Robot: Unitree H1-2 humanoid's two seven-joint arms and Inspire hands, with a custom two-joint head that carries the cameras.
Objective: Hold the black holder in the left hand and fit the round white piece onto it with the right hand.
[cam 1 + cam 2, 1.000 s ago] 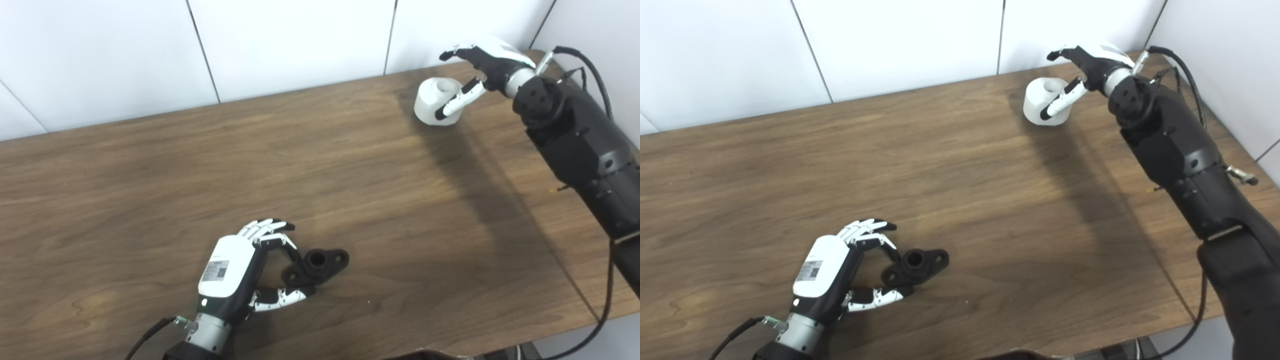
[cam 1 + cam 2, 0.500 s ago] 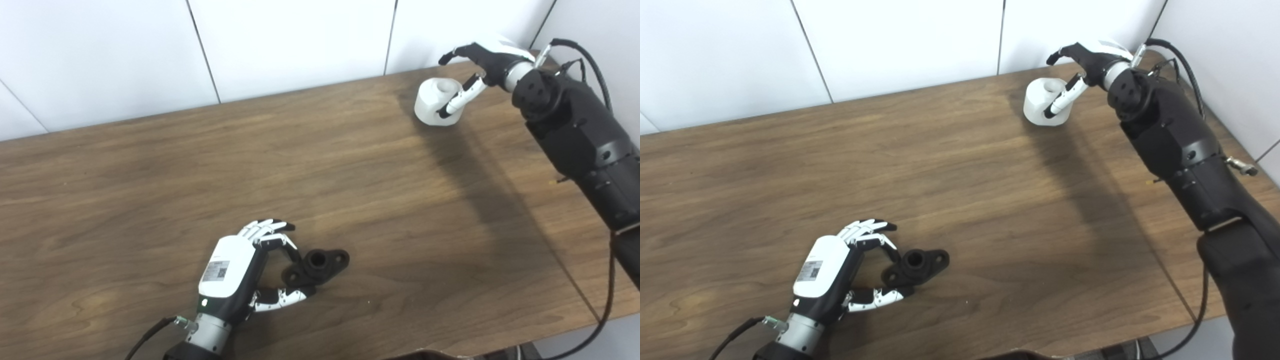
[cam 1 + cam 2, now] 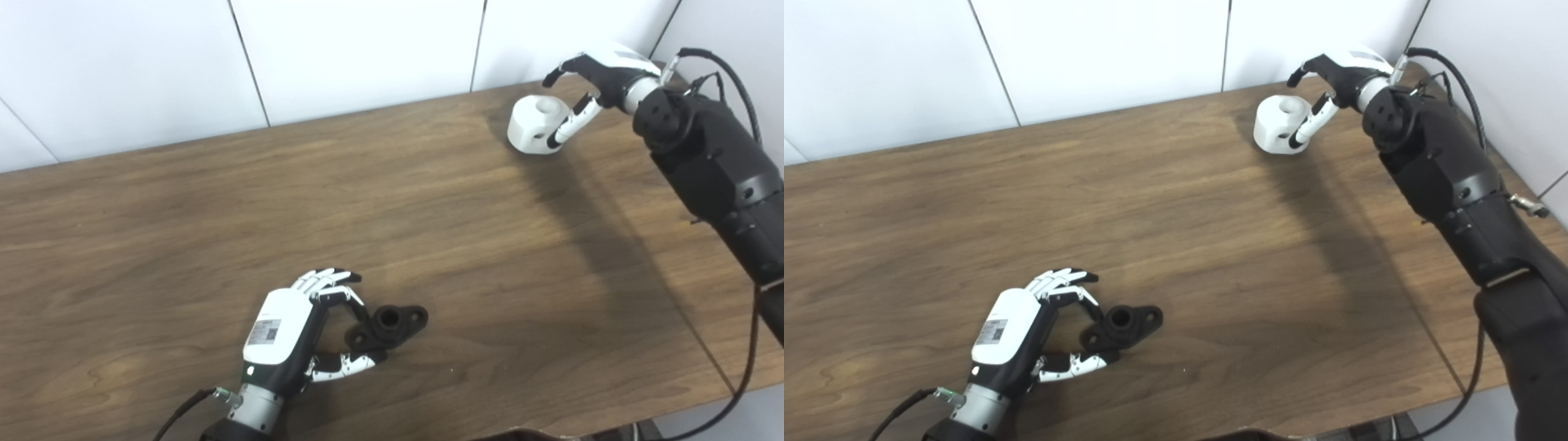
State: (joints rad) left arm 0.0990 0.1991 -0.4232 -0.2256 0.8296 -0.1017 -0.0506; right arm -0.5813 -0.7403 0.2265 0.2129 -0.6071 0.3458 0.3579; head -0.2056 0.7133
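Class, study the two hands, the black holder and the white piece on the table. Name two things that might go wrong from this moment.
1. The right hand has its fingers apart around the white piece, which stands upright; closing now may knock it over or away.
2. The left hand only brackets one end of the black holder, which lies flat on the table; a grip there may let it twist or slip.

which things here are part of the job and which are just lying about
Part of the job:
- black holder, on the table at the left hand's fingertips
- round white piece, far right corner, at the right hand
- left hand
- right hand

Not part of it:
- wooden table, only the work surface
- white wall panels
- no loose extra items visible
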